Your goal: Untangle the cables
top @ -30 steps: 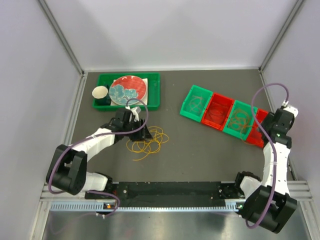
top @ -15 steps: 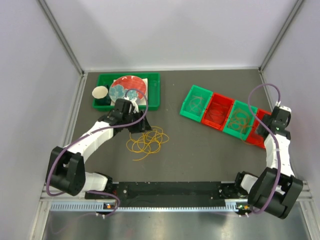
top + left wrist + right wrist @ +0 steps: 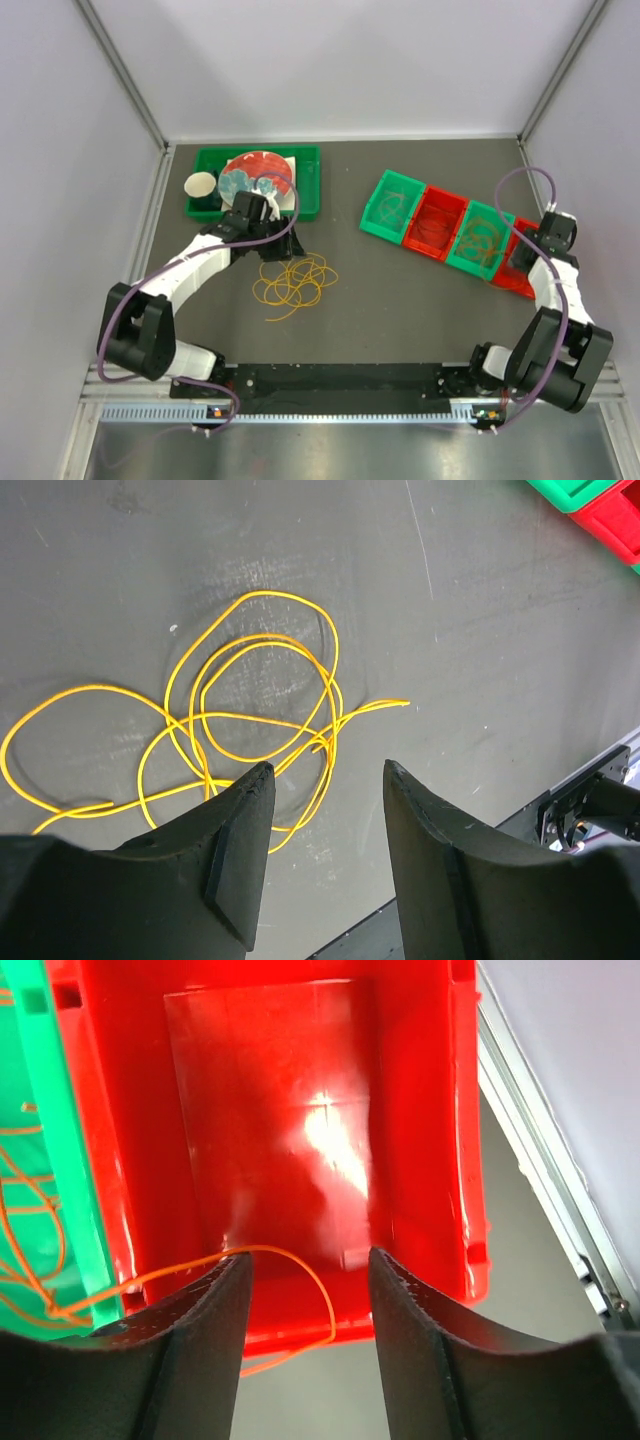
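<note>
My left gripper (image 3: 265, 232) hangs over the dark table (image 3: 400, 310), just in front of the near rim of the green tray (image 3: 310, 185). Its fingers (image 3: 235, 820) stand about halfway apart with nothing between them. Just beyond their tips lie the yellow cables (image 3: 250, 715), one loose tangle of overlapping loops flat on the table, apart from the tray. I cannot tell how many separate wires it holds. Open table lies between the tangle and the bins to the right. My right gripper (image 3: 310, 1270) is at the far right, over the last red bin (image 3: 270, 1090), close to the table's edge rail (image 3: 540, 1160) and the side wall. Its fingers are also about halfway apart and clamp nothing. One orange cable (image 3: 285, 1256) comes from the neighbouring green bin (image 3: 60, 1160), crosses the shared wall and droops over the red bin's near rim, below my fingertips. I count four bins in a slanted row, green, red, green, red, and one tray holding one red plate (image 3: 258, 172) and one cup (image 3: 200, 185).
</note>
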Tool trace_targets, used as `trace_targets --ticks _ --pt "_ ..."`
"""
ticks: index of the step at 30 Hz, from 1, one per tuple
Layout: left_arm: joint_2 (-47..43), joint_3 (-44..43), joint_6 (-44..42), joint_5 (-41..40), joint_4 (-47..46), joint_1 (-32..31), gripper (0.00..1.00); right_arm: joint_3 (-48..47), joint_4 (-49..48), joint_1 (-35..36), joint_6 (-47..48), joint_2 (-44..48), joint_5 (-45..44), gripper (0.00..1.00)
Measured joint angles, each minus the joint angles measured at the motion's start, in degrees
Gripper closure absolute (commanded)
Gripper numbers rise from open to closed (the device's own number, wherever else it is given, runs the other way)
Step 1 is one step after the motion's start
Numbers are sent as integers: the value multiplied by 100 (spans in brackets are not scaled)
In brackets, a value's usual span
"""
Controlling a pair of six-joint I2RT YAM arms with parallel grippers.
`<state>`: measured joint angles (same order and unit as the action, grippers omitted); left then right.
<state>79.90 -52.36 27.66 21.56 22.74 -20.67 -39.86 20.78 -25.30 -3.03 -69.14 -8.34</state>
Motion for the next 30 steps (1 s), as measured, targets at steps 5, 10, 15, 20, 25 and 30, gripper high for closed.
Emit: trace_targets --ticks 5,10,15,20,25,30 --pt "61 -48 4 -2 2 0 48 -2 -214 0 4 -341 -17 69" --pt "61 -48 4 -2 2 0 48 -2 -321 0 -13 -378 -9 91" --pt "61 -48 4 -2 2 0 48 -2 -348 0 -59 -354 11 100" --pt "61 -48 7 -2 -2 0 48 -39 -262 0 -85 24 236 100" --pt "59 -46 7 -4 -26 0 48 -382 -184 68 -295 651 702 100" --pt "9 50 9 -2 -129 0 48 -1067 -271 710 -509 411 717 100"
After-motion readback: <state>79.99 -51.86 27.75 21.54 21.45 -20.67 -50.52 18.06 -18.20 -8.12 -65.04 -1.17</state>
